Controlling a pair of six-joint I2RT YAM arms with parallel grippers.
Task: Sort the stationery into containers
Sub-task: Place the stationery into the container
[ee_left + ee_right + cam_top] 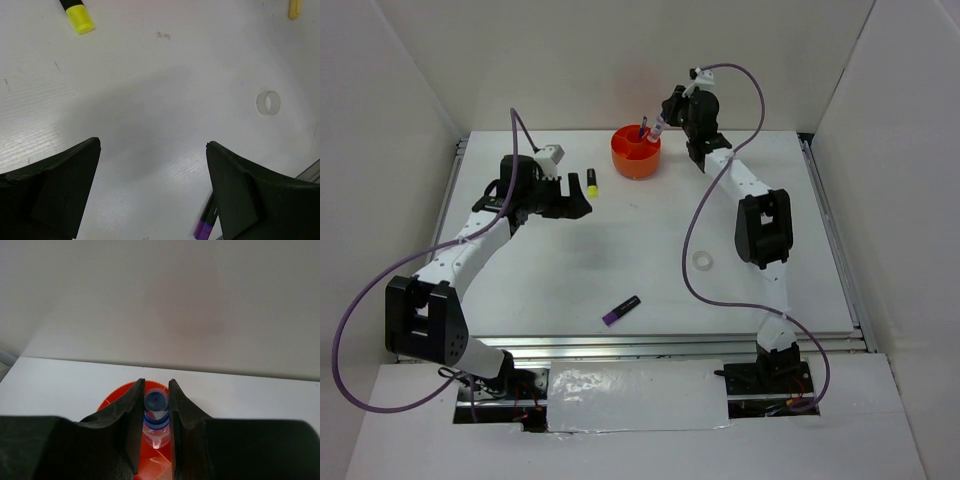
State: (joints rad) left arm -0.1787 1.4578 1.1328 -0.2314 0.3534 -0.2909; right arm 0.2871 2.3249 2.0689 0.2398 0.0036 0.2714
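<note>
**Right jaws.** Closed to a narrow gap on a clear bottle (156,412), one finger against each side. The blue cap faces the wrist camera and the body points downward.
- Position: over the round orange organiser (630,165), at its far right rim as seen from above.
- Whether the lower end of the bottle touches the organiser cannot be told.

**Organiser.** It stands at the far middle of the white counter (560,280), with inner dividers visible under the bottle.
- Contents: one blue pen (643,128), upright and leaning a little. Which compartment it is in cannot be told.

**Left jaws.** Spread wide and holding nothing, above bare counter on the far left side, well apart from the organiser.

**Loose items on the counter, nearest the left jaws first:**
- Yellow highlighter (591,182) with black cap, lying flat just beyond the fingertips, between them and the organiser, touching neither.
- Clear tape ring (701,262), lying flat near the middle of the counter, beside the right arm's cable.
- Purple highlighter (620,311) with black cap, lying flat at a slant near the front edge, well apart from both jaws.
- Pale yellow stick (295,7), only its end showing at the top edge of the left wrist view.
</note>
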